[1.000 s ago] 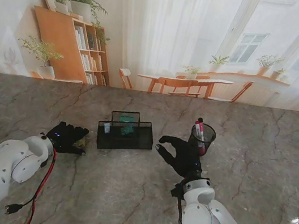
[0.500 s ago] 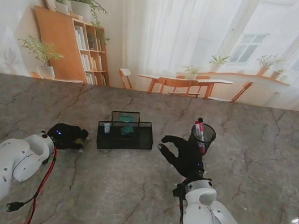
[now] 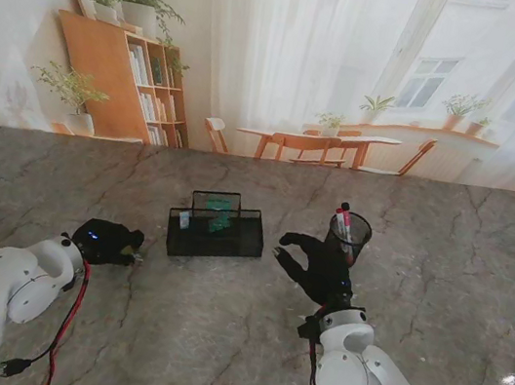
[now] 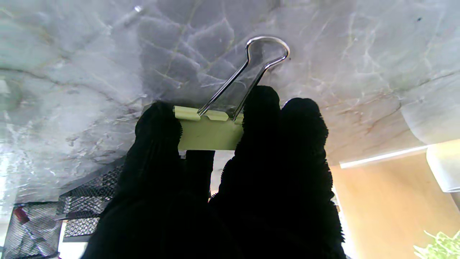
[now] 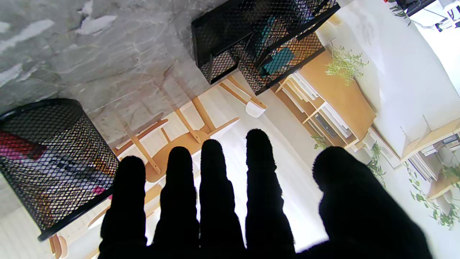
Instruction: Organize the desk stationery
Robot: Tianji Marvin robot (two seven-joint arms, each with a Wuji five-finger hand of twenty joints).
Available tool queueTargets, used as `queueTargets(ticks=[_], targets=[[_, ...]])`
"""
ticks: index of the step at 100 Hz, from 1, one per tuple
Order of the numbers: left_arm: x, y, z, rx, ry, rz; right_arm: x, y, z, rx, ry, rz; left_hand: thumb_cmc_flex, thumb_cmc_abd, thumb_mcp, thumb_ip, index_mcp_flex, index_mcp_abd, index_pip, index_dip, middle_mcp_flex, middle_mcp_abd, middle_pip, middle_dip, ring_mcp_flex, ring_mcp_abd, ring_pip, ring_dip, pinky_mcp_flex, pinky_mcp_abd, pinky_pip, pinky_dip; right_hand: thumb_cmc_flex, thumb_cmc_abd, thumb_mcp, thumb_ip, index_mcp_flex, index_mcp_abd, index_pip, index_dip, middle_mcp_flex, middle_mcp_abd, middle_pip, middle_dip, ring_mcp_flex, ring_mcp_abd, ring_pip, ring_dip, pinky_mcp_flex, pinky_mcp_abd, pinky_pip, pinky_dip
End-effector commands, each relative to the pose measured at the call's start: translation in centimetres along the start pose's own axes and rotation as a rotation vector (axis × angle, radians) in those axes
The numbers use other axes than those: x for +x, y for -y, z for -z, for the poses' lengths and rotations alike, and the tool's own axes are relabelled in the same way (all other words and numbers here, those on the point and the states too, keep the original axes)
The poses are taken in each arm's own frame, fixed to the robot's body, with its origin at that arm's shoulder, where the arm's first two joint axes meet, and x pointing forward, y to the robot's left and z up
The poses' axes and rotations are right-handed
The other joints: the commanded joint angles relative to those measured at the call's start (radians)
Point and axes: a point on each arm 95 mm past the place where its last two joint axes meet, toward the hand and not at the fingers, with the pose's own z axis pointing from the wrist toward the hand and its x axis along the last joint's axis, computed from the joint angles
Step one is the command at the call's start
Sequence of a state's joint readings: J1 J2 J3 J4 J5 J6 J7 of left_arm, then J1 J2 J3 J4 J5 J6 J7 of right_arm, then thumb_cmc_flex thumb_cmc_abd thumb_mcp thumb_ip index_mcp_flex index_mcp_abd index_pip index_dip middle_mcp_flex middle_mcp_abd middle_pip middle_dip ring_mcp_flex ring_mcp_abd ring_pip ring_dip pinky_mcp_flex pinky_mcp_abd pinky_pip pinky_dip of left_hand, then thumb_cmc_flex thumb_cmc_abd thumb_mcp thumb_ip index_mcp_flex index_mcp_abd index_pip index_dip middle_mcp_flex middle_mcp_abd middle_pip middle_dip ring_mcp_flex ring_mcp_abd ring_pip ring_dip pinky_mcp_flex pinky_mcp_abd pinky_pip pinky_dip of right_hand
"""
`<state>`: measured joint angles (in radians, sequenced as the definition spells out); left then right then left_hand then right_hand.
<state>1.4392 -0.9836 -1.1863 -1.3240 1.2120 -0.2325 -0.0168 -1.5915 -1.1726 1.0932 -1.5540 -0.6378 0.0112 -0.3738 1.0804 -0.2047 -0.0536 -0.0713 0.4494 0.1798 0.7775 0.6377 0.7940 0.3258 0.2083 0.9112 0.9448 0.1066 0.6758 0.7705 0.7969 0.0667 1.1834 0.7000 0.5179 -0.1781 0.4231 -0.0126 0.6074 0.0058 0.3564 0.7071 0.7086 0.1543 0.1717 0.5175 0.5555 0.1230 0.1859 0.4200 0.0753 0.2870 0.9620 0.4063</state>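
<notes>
My left hand (image 3: 106,240) is curled on the marble to the left of the black mesh organizer tray (image 3: 216,230). In the left wrist view its black fingers (image 4: 258,118) pinch a pale yellow binder clip (image 4: 210,127) whose steel wire handle (image 4: 251,68) sticks out toward the table top. My right hand (image 3: 317,267) hovers between the tray and the black mesh pen cup (image 3: 348,233), its fingers (image 5: 214,180) spread with nothing in them. The cup (image 5: 46,162) holds red and pink pens. The tray (image 5: 258,39) contains teal items.
A red and black cable (image 3: 66,329) runs along my left arm near the table's front. Marble table (image 3: 459,286) stretches wide to the right and behind the tray and cup.
My left hand's fingers have closed from spread to curled around the clip and drawn slightly nearer to me. The right hand has barely shifted.
</notes>
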Motion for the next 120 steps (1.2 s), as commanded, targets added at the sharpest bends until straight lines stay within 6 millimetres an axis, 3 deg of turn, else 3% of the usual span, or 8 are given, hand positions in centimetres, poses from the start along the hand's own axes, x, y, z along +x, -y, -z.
queueTargets(ticks=[1,41,120], targets=[[1.7,-5.2,1.7,-0.128,-0.035,0.011,0.0,0.2,0.1,0.011,0.002,-0.006,0.211,-0.148,0.137,0.029,0.136,-0.127,0.123,0.026,0.179,-0.212,0.098,0.013,0.021,-0.079,0.006,0.005,0.032,-0.124,-0.019,-0.014,-0.001,0.037,-0.017,-0.002,0.018,-0.002,0.007,0.025,0.008,0.001,0.018,0.011,0.003,0.004,0.007,0.014,-0.004,0.003,0.022,0.017],[2.8,-4.2,3.9,-0.022,-0.052,0.060,0.0,0.3,0.1,0.008,-0.001,-0.019,0.210,-0.151,0.148,0.043,0.108,-0.115,0.202,-0.035,0.164,-0.206,0.125,0.035,-0.005,-0.071,0.034,0.057,0.025,-0.128,-0.083,0.077,0.000,0.037,-0.017,-0.002,0.021,-0.003,0.009,0.026,0.009,-0.001,0.019,0.011,0.004,0.005,0.008,0.014,-0.002,0.002,0.023,0.017],[3.7,-0.1,6.6,0.167,-0.053,0.079,-0.1,0.3,0.3,-0.001,0.001,-0.027,0.211,-0.151,0.146,0.044,0.099,-0.115,0.229,-0.054,0.159,-0.205,0.139,0.036,-0.017,-0.074,0.070,0.064,0.019,-0.132,-0.095,0.119,0.001,0.037,-0.017,-0.001,0.020,-0.001,0.009,0.026,0.009,0.000,0.019,0.012,0.003,0.003,0.009,0.014,-0.003,0.002,0.025,0.016]])
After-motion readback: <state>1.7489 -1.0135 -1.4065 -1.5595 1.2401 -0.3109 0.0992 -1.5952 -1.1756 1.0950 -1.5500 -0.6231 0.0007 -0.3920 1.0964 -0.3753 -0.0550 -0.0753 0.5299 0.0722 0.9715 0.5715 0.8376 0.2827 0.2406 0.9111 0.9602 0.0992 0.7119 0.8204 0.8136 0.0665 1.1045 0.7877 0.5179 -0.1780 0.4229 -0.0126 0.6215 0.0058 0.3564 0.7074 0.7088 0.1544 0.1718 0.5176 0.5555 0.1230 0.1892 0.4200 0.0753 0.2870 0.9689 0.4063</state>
